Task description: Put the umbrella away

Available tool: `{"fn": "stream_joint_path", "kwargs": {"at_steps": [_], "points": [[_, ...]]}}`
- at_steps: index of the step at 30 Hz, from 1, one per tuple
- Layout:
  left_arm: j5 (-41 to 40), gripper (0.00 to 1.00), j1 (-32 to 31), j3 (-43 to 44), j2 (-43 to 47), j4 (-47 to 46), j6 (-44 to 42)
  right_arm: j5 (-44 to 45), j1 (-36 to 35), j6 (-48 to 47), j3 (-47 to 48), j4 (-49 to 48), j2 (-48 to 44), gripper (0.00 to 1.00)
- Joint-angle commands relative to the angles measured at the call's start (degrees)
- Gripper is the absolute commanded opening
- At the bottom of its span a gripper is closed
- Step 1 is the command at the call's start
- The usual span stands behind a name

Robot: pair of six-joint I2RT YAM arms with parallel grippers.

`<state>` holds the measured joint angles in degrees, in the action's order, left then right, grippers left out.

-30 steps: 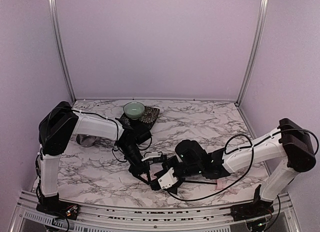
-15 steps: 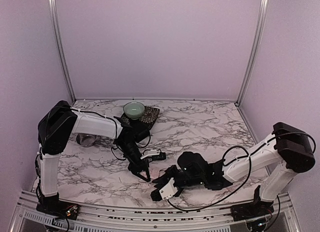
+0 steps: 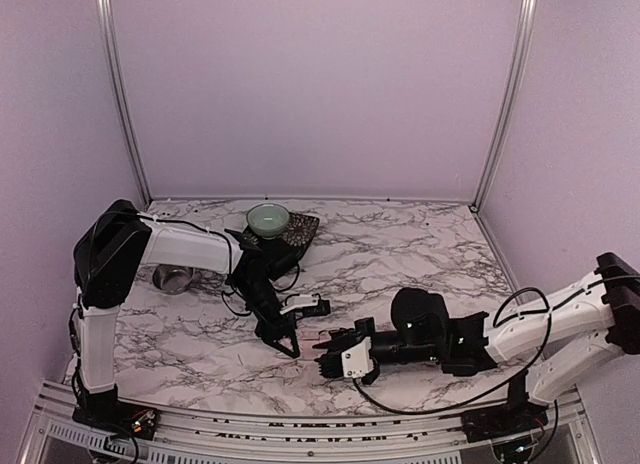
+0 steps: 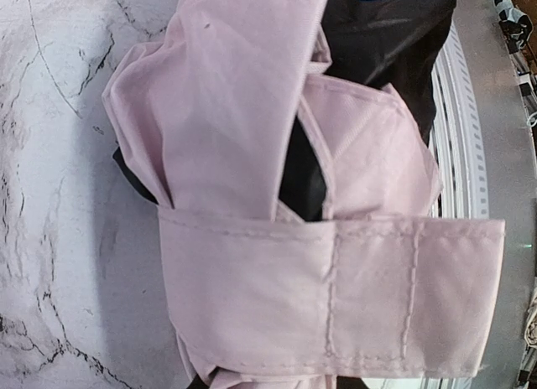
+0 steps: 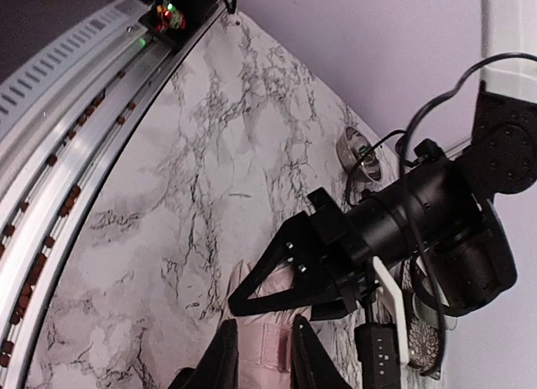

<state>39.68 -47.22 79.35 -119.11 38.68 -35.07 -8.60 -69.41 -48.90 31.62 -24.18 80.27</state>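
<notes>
Draws right claw (image 3: 325, 356) back along umbrella (image 4: 252, 263), jaws now parted around it, grip unclear; keeps left claw (image 3: 290, 344) clamped on it. Still unstowed.

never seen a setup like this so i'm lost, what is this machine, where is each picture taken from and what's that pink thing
These are two robot arms bolted to a marble table, each ending in a two-finger gripper. One picture looks down from above and behind them; the other two come from cameras on the wrists. The pink thing is a folded umbrella, bundled with its strap. The left gripper holds it; the right gripper has its fingers apart with pink fabric between them. Farther back: a green bowl on a dark mat, and a metal cup.
</notes>
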Motion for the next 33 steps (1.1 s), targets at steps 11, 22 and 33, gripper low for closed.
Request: {"fn": "stream_joint_path", "kwargs": {"at_steps": [11, 22, 33], "points": [[-7.54, 0.00, -0.06, 1.16, -3.30, -0.61, 4.10, -5.18, 4.65, 34.40, 3.51, -2.68, -5.35, 0.33], [-7.58, 0.00, -0.06, 1.07, -3.35, -0.11, 4.52, 17.01, 2.29, 9.01, 10.83, 7.08, 6.36, 0.52], [-7.73, 0.00, -0.06, 1.35, -3.50, 0.04, 4.39, 12.78, 2.57, 3.76, 13.18, 11.97, 11.88, 0.36]]}}
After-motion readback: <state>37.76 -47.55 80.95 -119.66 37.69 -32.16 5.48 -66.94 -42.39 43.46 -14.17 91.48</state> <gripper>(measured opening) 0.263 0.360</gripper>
